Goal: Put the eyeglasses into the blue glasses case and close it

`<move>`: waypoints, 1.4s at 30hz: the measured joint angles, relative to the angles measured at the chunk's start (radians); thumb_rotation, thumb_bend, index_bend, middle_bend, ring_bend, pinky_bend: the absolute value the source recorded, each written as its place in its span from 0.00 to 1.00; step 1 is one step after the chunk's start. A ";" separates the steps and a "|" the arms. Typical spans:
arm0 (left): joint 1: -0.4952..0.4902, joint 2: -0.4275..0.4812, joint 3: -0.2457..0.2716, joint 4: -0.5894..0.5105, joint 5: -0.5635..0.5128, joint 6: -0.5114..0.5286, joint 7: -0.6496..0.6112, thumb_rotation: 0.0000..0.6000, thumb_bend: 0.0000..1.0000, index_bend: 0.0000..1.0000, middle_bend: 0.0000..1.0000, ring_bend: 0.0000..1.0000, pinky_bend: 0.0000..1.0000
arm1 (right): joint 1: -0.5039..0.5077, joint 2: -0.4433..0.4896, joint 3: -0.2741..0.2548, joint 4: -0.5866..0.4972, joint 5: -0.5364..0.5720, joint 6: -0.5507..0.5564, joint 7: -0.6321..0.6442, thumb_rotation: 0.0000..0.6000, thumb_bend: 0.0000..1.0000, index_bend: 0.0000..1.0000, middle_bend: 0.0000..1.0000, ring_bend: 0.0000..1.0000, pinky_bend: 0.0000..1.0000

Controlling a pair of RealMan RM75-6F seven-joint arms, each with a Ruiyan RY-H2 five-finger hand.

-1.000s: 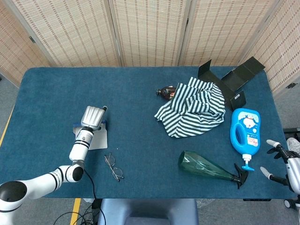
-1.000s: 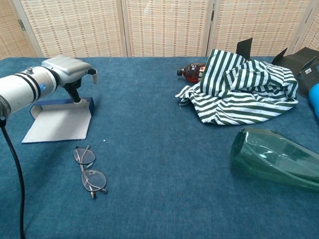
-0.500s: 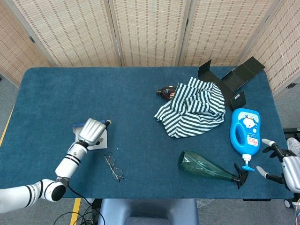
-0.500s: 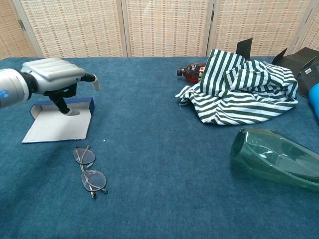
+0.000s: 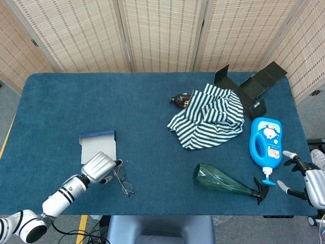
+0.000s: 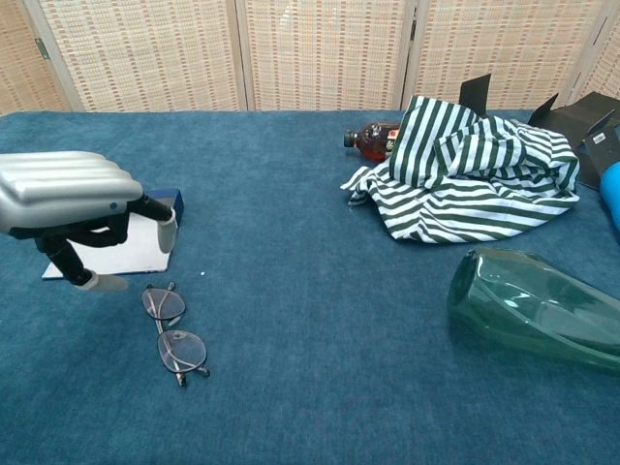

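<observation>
A table [image 5: 61,96] covered in short-piled, dark blue felt-like cloth fills both views, and behind it stands a folding screen [image 5: 162,33] of pale woven reed panels in light frames; grey floor and a yellow line show past the near edge in the head view. The blue glasses case [image 5: 98,146] lies open on the left part of the table, a flat rectangular box with a pale grey lining and a low blue wall along its far side. The eyeglasses [image 5: 122,180], thin wire frames with round clear lenses, lie flat on the cloth nearer the front edge, apart from the case. The left hand [image 6: 73,199], smooth silver-grey metal with dark fingers tipped in pale pads, hovers just beside the eyeglasses on their left, its fingers spread and curved downward, holding nothing. The right hand [image 5: 304,178] shows at the table's right edge, its white-tipped fingers apart and empty. A crumpled white and dark green striped cloth [image 5: 208,117] lies near the middle, partly covering a brown glass bottle [image 5: 179,100]. Nearby are a folded black cardboard piece [image 5: 254,86], a glossy blue detergent bottle [image 5: 265,142] and a translucent green spray bottle [image 5: 223,181] on its side.
</observation>
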 measured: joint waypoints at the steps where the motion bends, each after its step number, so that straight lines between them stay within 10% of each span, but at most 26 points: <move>1: 0.008 -0.009 0.008 0.009 0.027 0.006 -0.014 1.00 0.32 0.44 0.98 0.93 0.98 | 0.000 0.000 0.000 0.000 0.000 0.000 0.001 1.00 0.19 0.18 0.41 0.50 0.42; 42: 0.030 -0.198 -0.006 0.209 0.128 -0.055 -0.037 1.00 0.47 0.52 0.98 0.93 0.98 | -0.011 0.005 -0.002 -0.002 0.008 0.011 -0.003 1.00 0.20 0.18 0.41 0.50 0.42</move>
